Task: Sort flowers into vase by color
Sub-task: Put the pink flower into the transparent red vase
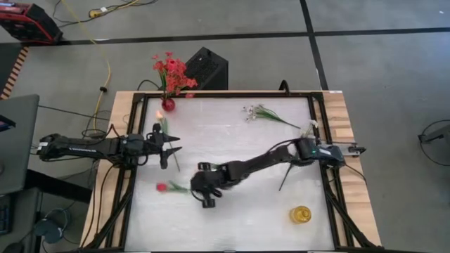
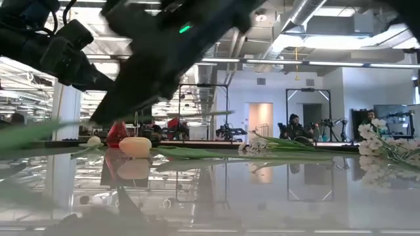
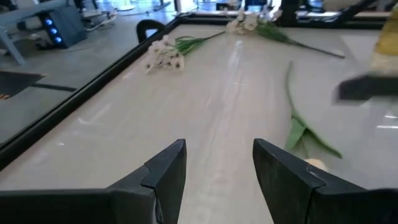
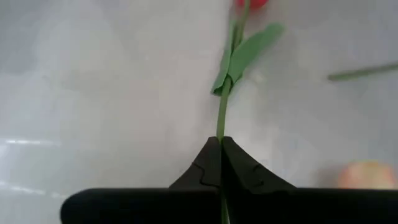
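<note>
A red tulip (image 1: pixel 162 187) lies left of centre, and my right gripper (image 1: pixel 196 189) is shut on its green stem (image 4: pixel 222 118). A pale orange tulip (image 1: pixel 160 117) lies near the left edge, with its stem running toward the near side. My left gripper (image 1: pixel 173 144) hovers open just beside that stem; the bud (image 3: pixel 314 164) shows by one finger. A red vase (image 1: pixel 168 105) at the far left corner holds red clustered blooms (image 1: pixel 172 70). A yellow vase (image 1: pixel 301 214) stands near right. White sprigs (image 1: pixel 252 112) lie at the far side. My right gripper pinches the red tulip's stem near its cut end (image 4: pixel 221 142) between both fingers. The fingers come from the table's right and lie along the stem, with the bloom (image 4: pixel 251 2) pointing away toward the left. Whether the flower is lifted clear I cannot tell.
Another white sprig (image 1: pixel 310 127) lies by the right edge next to the right arm's base, and a bare green stem (image 1: pixel 285 178) lies under that arm. A black box (image 1: pixel 206 68) stands beyond the far edge. Another pale orange tulip lies near the table's middle (image 1: pixel 232 140), under the right arm.
</note>
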Robot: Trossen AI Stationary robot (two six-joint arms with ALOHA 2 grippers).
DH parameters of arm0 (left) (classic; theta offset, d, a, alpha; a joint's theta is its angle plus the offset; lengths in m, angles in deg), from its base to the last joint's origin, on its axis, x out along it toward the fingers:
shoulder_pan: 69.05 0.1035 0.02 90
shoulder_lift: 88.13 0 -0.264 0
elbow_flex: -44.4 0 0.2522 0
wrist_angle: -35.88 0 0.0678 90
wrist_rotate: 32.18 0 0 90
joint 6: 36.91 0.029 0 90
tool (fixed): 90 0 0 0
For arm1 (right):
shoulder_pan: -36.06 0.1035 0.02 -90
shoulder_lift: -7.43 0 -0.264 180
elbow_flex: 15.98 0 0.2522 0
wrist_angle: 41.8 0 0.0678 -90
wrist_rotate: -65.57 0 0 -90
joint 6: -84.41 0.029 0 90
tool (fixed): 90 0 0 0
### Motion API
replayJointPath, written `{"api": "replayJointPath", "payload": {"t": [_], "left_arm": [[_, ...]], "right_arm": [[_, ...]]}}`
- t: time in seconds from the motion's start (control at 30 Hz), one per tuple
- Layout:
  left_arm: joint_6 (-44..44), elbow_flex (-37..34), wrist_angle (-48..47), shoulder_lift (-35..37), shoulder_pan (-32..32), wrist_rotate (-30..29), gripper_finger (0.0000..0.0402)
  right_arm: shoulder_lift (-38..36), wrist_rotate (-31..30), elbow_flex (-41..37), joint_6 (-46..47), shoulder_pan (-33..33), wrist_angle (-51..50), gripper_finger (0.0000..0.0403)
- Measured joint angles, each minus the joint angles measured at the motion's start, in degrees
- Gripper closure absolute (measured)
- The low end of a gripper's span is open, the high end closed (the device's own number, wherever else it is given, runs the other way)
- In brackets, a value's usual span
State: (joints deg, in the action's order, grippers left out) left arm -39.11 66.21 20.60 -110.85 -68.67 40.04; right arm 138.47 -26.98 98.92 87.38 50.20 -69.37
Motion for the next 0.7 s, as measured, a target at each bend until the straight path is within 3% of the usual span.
{"api": "replayJointPath", "payload": {"t": [0.13,0.3,0.4,0.53,0.7], "left_arm": [[-0.04,0.00,-0.63,-0.02,0.00,-0.57,0.0226],[-0.57,0.00,-0.57,-0.02,0.00,1.09,0.0226],[-0.29,0.00,0.97,-0.04,0.00,4.29,0.0226],[0.54,0.00,7.97,-0.55,0.00,10.76,0.0226],[1.90,0.02,24.67,-3.44,-0.05,18.19,0.0226]], "right_arm": [[-11.87,0.06,-18.43,1.26,1.08,15.94,0.0381],[-23.84,3.37,-42.07,4.12,-0.57,49.34,0.0381],[-27.23,3.91,-51.95,4.77,-1.11,69.34,0.0381],[-28.07,3.47,-57.91,5.00,-2.76,86.32,0.0381],[-26.76,2.53,-55.29,4.28,-5.23,90.49,0.0381]]}}
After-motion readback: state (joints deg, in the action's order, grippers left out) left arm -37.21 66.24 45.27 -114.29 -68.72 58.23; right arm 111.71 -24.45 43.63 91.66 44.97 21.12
